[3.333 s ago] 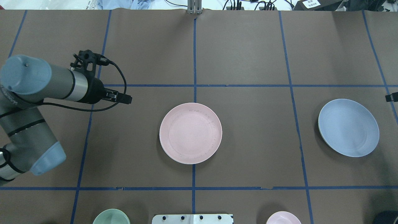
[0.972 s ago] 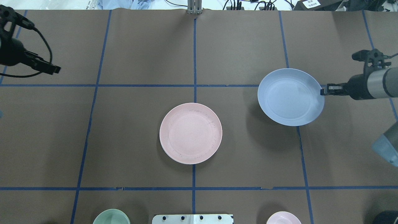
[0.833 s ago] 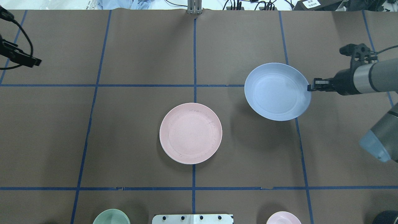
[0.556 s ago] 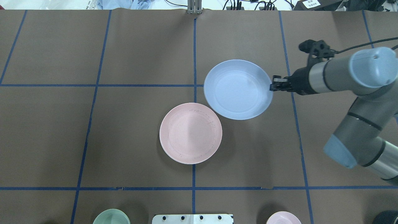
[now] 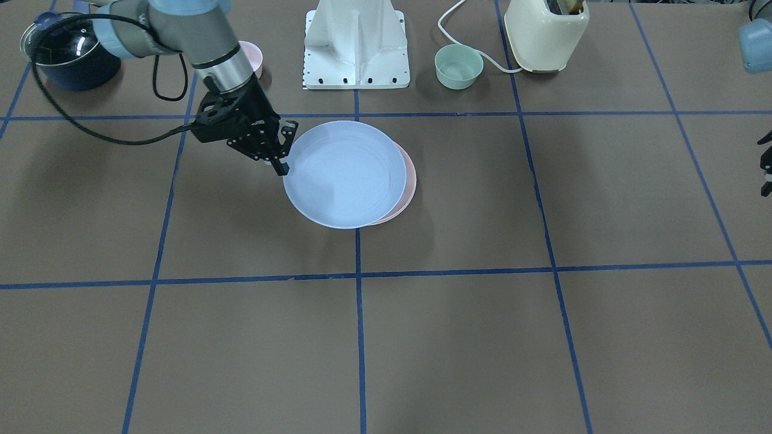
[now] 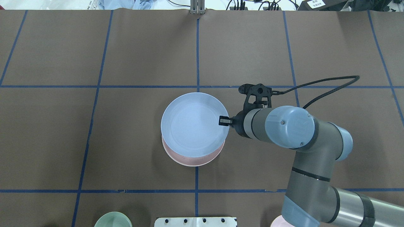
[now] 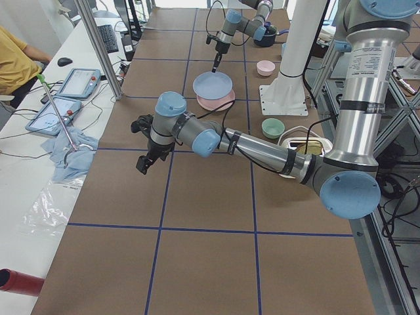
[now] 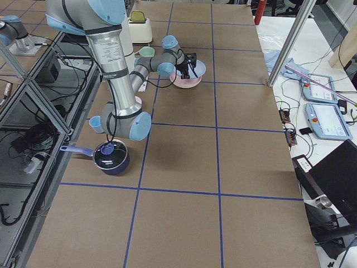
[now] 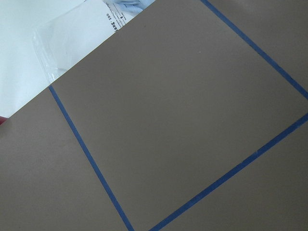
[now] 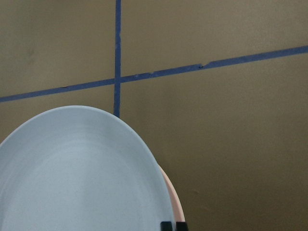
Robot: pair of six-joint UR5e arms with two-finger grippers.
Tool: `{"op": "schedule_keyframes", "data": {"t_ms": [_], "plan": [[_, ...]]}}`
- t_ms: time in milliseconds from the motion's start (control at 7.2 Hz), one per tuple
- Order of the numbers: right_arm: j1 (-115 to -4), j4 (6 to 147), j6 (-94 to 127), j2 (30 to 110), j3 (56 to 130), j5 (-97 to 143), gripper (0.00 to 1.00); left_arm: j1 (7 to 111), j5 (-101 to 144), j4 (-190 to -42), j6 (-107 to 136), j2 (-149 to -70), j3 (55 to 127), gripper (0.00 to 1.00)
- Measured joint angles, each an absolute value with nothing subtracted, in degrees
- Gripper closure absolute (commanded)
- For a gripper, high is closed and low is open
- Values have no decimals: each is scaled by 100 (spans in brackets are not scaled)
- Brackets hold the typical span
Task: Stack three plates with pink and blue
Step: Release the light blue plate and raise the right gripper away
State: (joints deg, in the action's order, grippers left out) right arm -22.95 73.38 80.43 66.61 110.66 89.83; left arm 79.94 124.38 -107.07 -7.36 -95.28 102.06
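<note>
While the right jaws are pinching the rim of the blue plate (image 6: 192, 124), holding it slightly off-centre above the pink plate (image 6: 193, 161) on the surface (image 6: 126, 142), we are judging that centring, lowering and releasing are coming next; the left jaws are spread.

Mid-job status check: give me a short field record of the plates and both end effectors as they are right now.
blue plate: gripped at its rim, over the pink plate, off-centre; the side views suggest it is not yet resting on it
pink plate: lies flat, mostly covered from overhead
right end effector: shut on the blue plate's rim
left end effector: far from the plates, nothing seen in it; open
third plate: not seen in any view
</note>
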Motion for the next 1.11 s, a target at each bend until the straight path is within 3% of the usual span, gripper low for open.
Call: {"op": "schedule_keyframes", "data": {"t_ms": [139,694,1111], "plan": [[-2195,7335,8052,6620,10959,8890,1,7997,12442,-10706,-736,-9528,10206,0],[-2352,7668,7906,6437,10873,9001,0,8031,12591,-10774,-682,-9252,10165,0],[-4195,8784,5952,6351,10916,10774,0,8593,12618,-10717,-724,-8896,9743,0]]}}
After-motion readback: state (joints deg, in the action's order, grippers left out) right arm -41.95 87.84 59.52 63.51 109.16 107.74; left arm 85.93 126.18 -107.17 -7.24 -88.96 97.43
